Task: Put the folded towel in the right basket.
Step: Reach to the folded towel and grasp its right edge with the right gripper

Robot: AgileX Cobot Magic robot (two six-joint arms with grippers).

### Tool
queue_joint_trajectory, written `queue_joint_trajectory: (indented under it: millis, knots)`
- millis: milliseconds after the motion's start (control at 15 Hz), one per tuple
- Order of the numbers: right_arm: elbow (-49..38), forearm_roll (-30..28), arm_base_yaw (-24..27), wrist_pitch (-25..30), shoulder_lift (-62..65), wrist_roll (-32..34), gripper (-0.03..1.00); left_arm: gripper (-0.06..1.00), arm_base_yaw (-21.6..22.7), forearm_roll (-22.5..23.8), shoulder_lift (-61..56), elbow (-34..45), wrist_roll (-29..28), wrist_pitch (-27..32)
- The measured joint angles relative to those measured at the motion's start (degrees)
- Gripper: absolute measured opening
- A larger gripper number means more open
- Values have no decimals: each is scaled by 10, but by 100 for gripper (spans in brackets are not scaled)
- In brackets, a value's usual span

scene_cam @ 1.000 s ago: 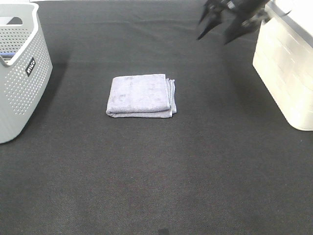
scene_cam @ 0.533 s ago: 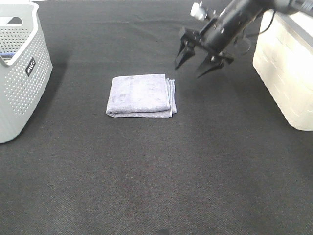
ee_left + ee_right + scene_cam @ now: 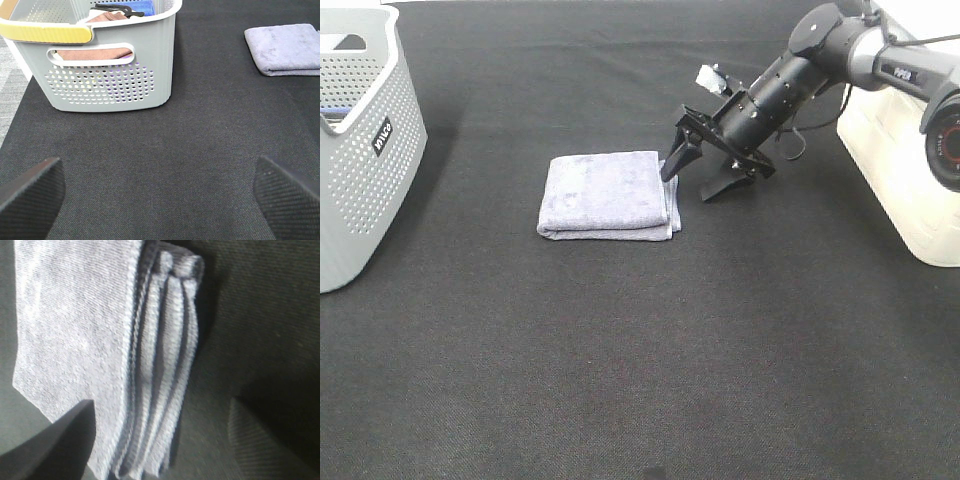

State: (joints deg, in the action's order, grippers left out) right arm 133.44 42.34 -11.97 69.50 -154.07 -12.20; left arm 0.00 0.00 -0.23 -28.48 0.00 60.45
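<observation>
Right pincer (image 3: pixel 690 182) spread wide at the folded towel's (image 3: pixel 608 195) layered edge, gripping nothing.

The black desk (image 3: pixel 620 360) carries everything, with the towel lying flat near its middle. The right basket (image 3: pixel 910 180), cream-white and smooth-walled, stands well apart from the towel on the right arm's side. The grey perforated basket (image 3: pixel 365 170), with cloths (image 3: pixel 95 52) inside, stands well apart from the towel on the other side. The right arm (image 3: pixel 800 75) slants down to the towel from the cream basket's direction. Its pincer straddles the towel's stacked, stitched edge — one finger (image 3: pixel 55 445) over the cloth, the other (image 3: pixel 270 440) over bare desk just beside it; whether either touches I cannot tell. The left pincer (image 3: pixel 160 195) is also wide open and empty — well apart from the towel, near the grey basket.
</observation>
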Motion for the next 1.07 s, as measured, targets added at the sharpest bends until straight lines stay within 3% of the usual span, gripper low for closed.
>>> queue_joint_trajectory:
  millis: [267,400,533,600,800,1067]
  knots:
    - [5,20,-14,-12,-11,-17,70,97,0,0,0,0,0,0]
    - [5,21,-21,-24,-12,-14,64,97,0,0,-1,0,0,0]
    - [5,18,-22,-36,-15,-2,49,97,0,0,-1,0,0,0]
    - [5,10,-22,-47,-17,-1,32,97,0,0,-1,0,0,0]
    - [5,9,-22,-50,-17,-2,3,97,0,0,-1,0,0,0]
    - [5,19,-22,-47,-17,-7,1,97,0,0,-1,0,0,0]
